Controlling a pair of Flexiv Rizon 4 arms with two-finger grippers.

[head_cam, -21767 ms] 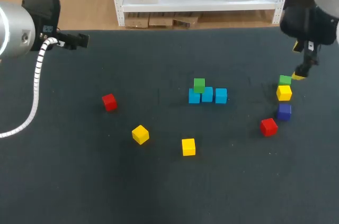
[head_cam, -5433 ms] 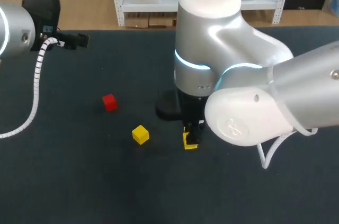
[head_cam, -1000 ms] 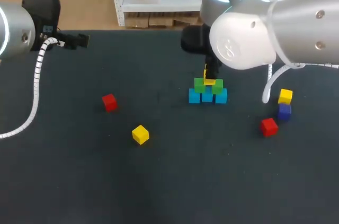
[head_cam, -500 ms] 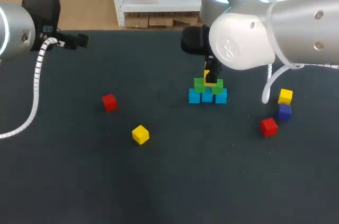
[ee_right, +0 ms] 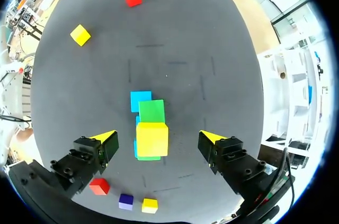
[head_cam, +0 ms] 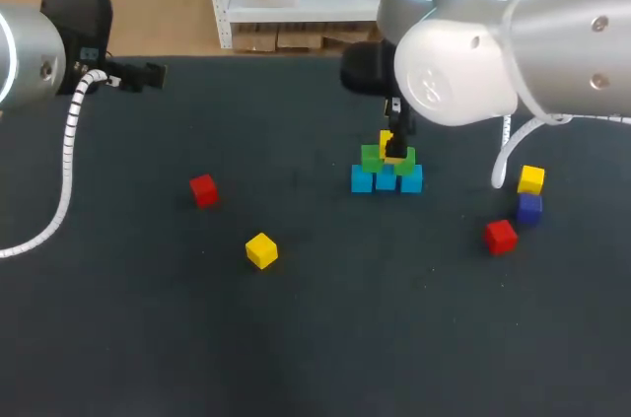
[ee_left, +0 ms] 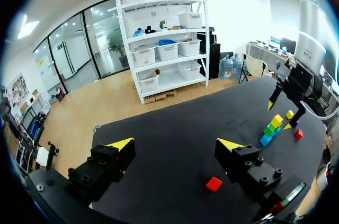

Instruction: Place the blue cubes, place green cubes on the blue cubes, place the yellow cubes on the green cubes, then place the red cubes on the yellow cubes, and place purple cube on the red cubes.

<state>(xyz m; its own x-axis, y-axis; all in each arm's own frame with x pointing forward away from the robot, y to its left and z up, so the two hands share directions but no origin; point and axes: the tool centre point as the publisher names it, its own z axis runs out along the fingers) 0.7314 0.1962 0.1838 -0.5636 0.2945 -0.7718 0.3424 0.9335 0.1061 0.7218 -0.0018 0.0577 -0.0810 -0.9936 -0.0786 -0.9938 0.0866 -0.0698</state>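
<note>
Treat yellow cube, seated on green cubes just right of frame centre beneath released right gripper (left gripper likewise released), as light, rigid, smooth; grasp two opposite flat faces squarely.

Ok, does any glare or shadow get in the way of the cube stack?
Head view: highlights only on the right arm's glossy white shell, none on the matte dark table; the right hand partly covers the small yellow cube on the green cubes. Right wrist view: evenly lit, that cube shows whole between the open fingers.
</note>
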